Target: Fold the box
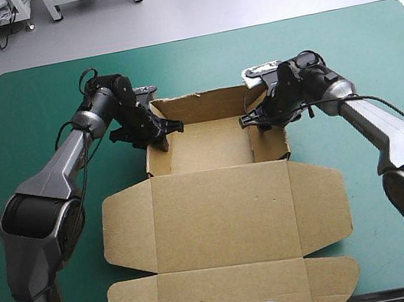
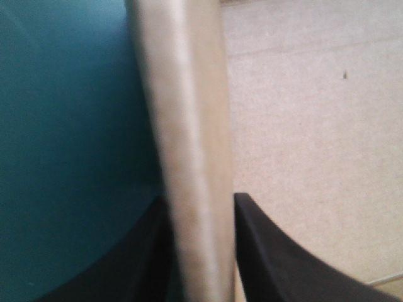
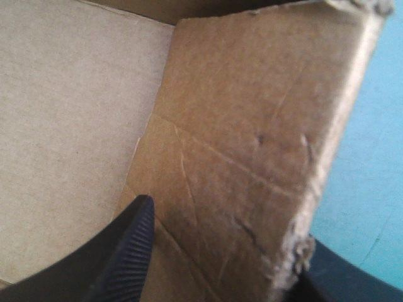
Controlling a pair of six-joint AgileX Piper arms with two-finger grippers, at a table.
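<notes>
The brown box (image 1: 224, 213) lies mid-table as an open tray (image 1: 209, 146) at its far part, walls raised, with the lid and its flaps flat toward the near edge. My left gripper (image 1: 154, 134) stands at the tray's left wall and my right gripper (image 1: 260, 118) at its right wall. In the left wrist view the wall's edge (image 2: 189, 126) runs between the black fingers, and the left gripper (image 2: 201, 201) is partly open around it. The right gripper (image 3: 227, 226) is partly open around the right wall (image 3: 252, 126), one finger inside over the tray floor (image 3: 69, 126), the other outside.
The teal-green cover (image 1: 33, 117) shows bare on both sides of the box and beyond the tray toward the far edge. The lid's near flap (image 1: 233, 293) reaches close to the table's near edge. Both arms slant in over the cover toward the tray.
</notes>
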